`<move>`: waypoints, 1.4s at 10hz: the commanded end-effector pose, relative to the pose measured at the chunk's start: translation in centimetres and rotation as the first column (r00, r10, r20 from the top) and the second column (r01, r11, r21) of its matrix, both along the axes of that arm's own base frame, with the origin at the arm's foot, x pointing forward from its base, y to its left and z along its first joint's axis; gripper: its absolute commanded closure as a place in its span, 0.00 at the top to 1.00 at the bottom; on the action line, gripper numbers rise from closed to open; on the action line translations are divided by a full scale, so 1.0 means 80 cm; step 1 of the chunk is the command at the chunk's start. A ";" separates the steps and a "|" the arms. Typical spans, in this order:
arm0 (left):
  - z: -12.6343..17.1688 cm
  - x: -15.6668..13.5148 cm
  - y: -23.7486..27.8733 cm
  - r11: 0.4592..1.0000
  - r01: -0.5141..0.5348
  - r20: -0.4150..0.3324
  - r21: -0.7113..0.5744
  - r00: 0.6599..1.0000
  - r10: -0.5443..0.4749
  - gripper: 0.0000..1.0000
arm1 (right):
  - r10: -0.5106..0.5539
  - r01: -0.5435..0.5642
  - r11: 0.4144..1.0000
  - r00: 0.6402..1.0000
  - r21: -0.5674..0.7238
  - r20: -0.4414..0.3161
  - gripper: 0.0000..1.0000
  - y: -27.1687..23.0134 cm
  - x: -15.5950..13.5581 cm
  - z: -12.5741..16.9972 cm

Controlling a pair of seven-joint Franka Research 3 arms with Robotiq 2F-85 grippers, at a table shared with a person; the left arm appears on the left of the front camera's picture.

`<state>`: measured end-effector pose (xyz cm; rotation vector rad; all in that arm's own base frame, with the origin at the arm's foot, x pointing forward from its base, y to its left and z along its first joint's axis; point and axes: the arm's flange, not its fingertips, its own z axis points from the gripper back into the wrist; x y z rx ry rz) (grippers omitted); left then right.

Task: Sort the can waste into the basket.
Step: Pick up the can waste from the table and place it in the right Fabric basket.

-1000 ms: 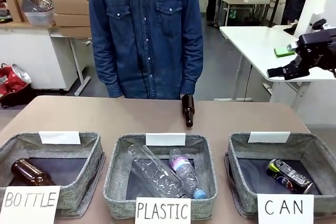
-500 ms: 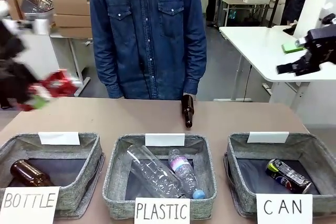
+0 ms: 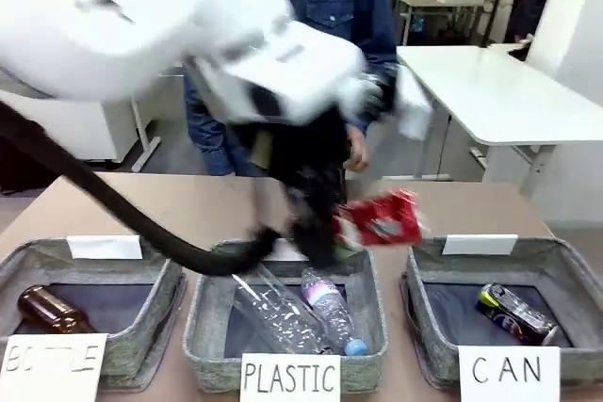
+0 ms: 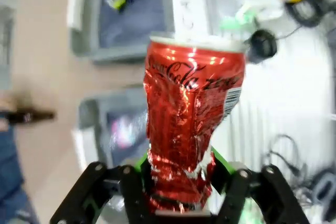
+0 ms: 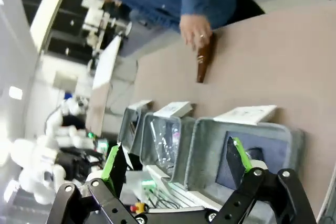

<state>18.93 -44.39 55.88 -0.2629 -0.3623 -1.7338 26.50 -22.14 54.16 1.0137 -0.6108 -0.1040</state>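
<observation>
Where the white left arm sweeps blurred across the front view, left gripper (image 3: 316, 233) clamped on the crushed red metal can (image 3: 380, 219), over the gap between the middle basket and the grey felt basket signed "CAN" (image 3: 556, 270); black can with silver ends (image 3: 514, 315) lying inside (on its side).

Left wrist view: green pads (image 4: 221, 162) squeezing the red can's lower end.

Right wrist view: right gripper (image 5: 176, 166) spread wide, holding nothing, above the baskets; a person's hand (image 5: 195, 27) on a brown glass bottle (image 5: 204, 62).

"CAN" is handwritten on the white sign (image 3: 510, 372) of the grey felt basket (image 3: 565, 270); "PLASTIC" (image 3: 292, 379) on the next basket's sign; "Coca-Cola" is printed on the crushed red can (image 4: 190, 129).
</observation>
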 end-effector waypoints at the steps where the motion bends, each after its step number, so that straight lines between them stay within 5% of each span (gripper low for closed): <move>1: -0.021 0.052 -0.084 0.999 -0.008 0.079 0.035 0.997 0.005 0.37 | -0.041 0.040 0.999 0.999 0.036 0.022 1.00 -0.015 -0.034 -0.029; 2: -0.040 0.057 -0.140 1.000 0.016 0.079 0.012 0.997 -0.017 0.37 | -0.031 0.027 0.997 0.998 0.079 0.049 1.00 -0.022 -0.053 -0.051; 3: -0.058 0.060 -0.183 1.000 0.019 0.070 0.012 0.997 -0.020 0.37 | -0.048 0.048 0.998 0.999 0.030 0.001 1.00 -0.023 -0.024 -0.017; 5: -0.088 0.037 -0.246 0.995 0.098 -0.042 -0.003 0.994 -0.098 0.37 | -0.048 0.048 0.998 0.999 0.030 0.001 1.00 -0.023 -0.024 -0.017; 7: -0.107 0.019 -0.293 0.994 0.104 0.003 -0.033 0.995 -0.104 0.37 | -0.048 0.048 0.998 0.999 0.030 0.001 1.00 -0.023 -0.024 -0.017; 10: -0.149 0.062 -0.300 1.000 0.018 0.076 -0.009 0.997 -0.018 0.37 | -0.048 0.048 0.998 0.999 0.030 0.001 1.00 -0.023 -0.024 -0.017; 14: -0.162 0.082 -0.296 1.000 -0.012 0.069 0.015 0.998 0.010 0.37 | -0.048 0.048 0.998 0.999 0.030 0.001 1.00 -0.023 -0.024 -0.017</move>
